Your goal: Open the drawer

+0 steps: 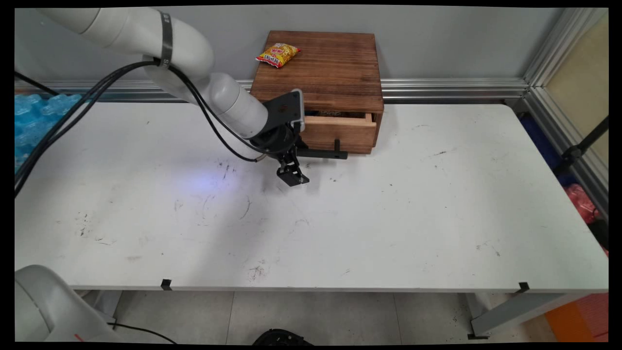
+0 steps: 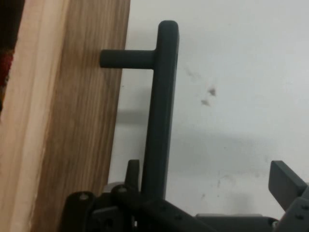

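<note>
- Presently the end effector [image 1: 293,176] hangs low over the white surface [image 1: 388,218], just in front of the wooden drawer box [image 1: 320,68], with its fingers spread wide and the drawer handle between them.
- The black bar handle [image 2: 161,111] on the partly open drawer [image 1: 340,132] lies immediately at 12 o'clock in the hand view. Its long axis runs along the drawer front, and it sits beside the left finger rather than centred.
- A yellow snack packet [image 1: 277,54] rests on the box top, at 12 o'clock from the end effector and well apart.
</note>
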`<action>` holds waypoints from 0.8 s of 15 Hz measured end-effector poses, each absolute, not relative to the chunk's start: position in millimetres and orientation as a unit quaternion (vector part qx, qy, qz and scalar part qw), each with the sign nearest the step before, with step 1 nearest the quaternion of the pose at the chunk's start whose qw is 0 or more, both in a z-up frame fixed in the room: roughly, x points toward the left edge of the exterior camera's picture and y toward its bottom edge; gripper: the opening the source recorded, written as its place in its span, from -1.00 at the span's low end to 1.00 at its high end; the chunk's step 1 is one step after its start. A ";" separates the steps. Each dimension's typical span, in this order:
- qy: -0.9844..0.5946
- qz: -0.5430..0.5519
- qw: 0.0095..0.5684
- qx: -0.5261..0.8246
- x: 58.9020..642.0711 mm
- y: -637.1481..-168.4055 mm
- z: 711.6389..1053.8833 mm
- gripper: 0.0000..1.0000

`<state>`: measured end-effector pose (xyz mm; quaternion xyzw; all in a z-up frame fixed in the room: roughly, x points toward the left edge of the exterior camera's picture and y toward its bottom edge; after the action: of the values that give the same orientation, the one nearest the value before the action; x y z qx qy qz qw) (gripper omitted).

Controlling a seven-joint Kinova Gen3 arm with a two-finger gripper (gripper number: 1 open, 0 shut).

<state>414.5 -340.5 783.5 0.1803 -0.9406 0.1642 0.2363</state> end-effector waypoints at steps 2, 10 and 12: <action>-0.941 0.161 0.237 0.179 413.0 -336.1 783.8 1.00; -0.943 0.149 0.240 0.176 407.6 -318.4 785.9 1.00; -0.944 0.145 0.241 0.175 406.4 -312.8 786.6 1.00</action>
<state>406.4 -312.8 786.6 0.1755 -0.9435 0.1448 0.2409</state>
